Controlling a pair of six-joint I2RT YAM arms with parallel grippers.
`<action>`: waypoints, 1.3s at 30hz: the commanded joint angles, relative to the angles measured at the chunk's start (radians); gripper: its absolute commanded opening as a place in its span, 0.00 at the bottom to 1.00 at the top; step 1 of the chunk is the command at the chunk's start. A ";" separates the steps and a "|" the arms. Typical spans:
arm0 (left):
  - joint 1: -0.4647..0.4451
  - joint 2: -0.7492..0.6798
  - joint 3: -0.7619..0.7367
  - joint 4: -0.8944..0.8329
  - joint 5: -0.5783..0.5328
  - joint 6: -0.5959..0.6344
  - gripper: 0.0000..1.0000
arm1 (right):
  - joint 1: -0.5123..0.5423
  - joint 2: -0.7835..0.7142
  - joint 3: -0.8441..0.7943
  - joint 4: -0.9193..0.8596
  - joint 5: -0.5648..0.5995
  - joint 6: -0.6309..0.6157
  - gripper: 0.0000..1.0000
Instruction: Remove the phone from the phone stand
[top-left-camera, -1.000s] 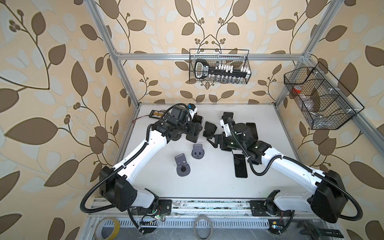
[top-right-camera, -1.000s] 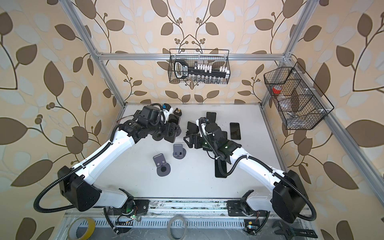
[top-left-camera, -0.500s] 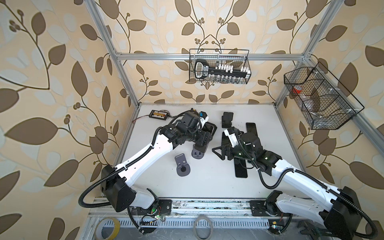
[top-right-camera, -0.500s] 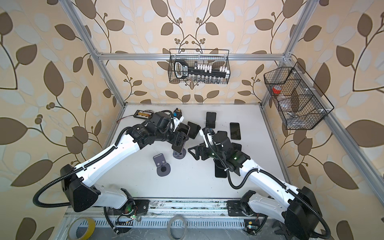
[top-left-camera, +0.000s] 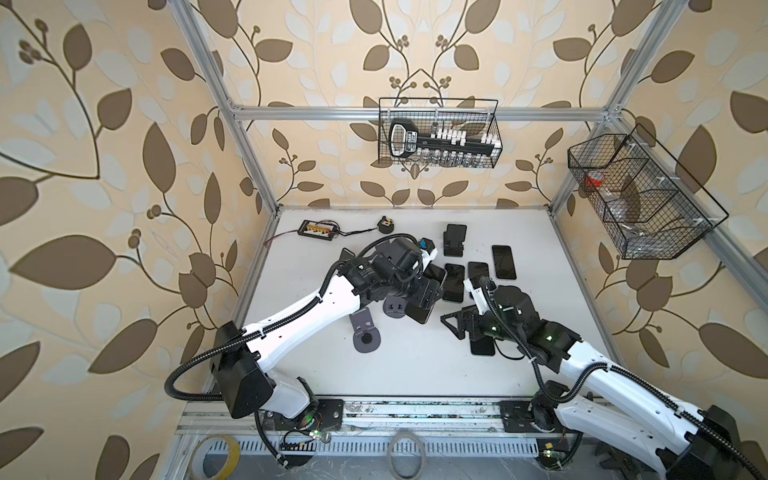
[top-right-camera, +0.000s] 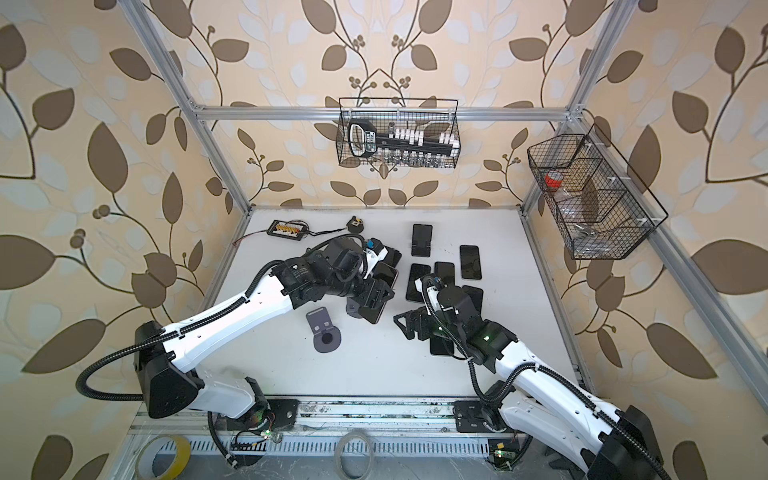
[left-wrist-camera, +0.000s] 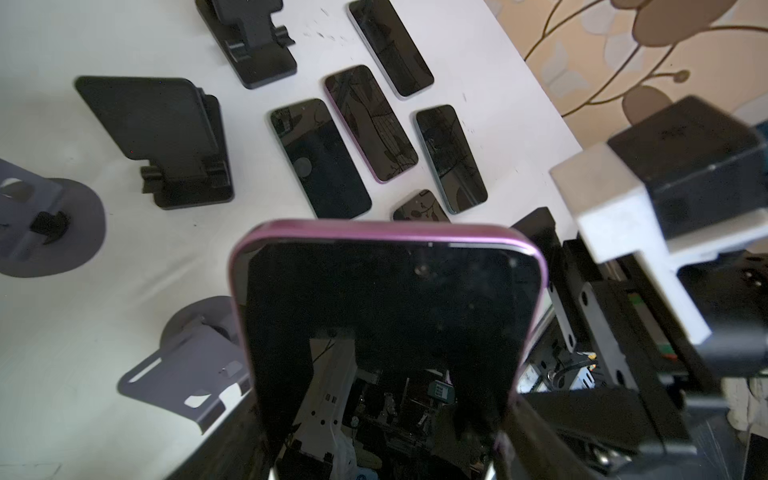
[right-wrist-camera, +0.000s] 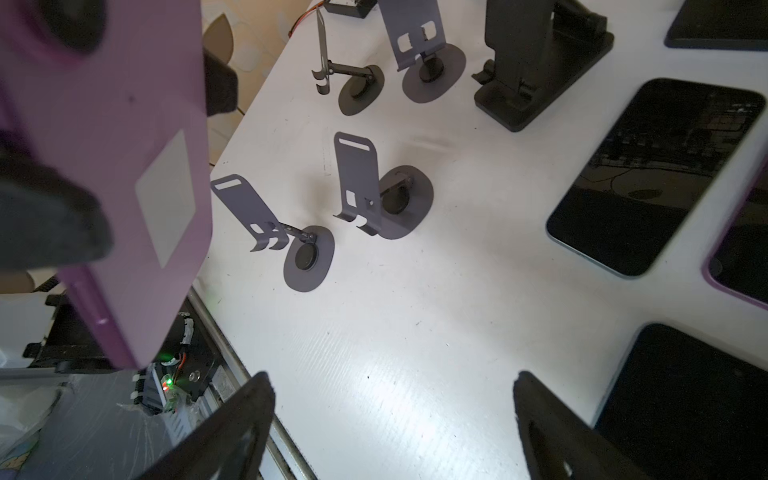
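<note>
A purple phone (left-wrist-camera: 390, 307) with a dark screen stands tilted between the fingers of my left gripper (left-wrist-camera: 384, 457), which is shut on its lower part. In both top views that gripper (top-left-camera: 424, 297) (top-right-camera: 374, 299) hangs over the middle of the table. The phone (top-left-camera: 422, 311) is up in the air next to the grey phone stand (top-left-camera: 397, 308) (left-wrist-camera: 195, 365), apart from it. In the right wrist view the phone's purple back (right-wrist-camera: 124, 166) shows well clear of that stand (right-wrist-camera: 357, 183). My right gripper (right-wrist-camera: 392, 399) (top-left-camera: 457, 326) is open over bare table with nothing in it.
Another grey stand (top-left-camera: 365, 332) is near the front. Several dark phones (top-left-camera: 455, 282) lie flat right of centre, one under my right arm (top-left-camera: 482, 347). A black stand (top-left-camera: 454, 241) is behind them. A small circuit board (top-left-camera: 318, 227) lies at the back left. Wire baskets (top-left-camera: 438, 133) hang on the walls.
My left gripper has swung from the back left toward the middle and front, carrying the phone. My right gripper has drawn back toward the front, still open.
</note>
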 joint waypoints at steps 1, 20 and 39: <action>-0.025 0.027 -0.012 0.065 -0.017 -0.051 0.00 | -0.002 -0.026 -0.030 -0.059 0.066 0.047 0.90; -0.106 0.168 -0.112 0.111 0.000 -0.153 0.00 | -0.002 -0.117 -0.165 -0.093 0.089 0.266 0.90; -0.111 0.270 -0.133 0.119 -0.002 -0.177 0.00 | -0.003 -0.028 -0.175 -0.057 0.061 0.280 0.90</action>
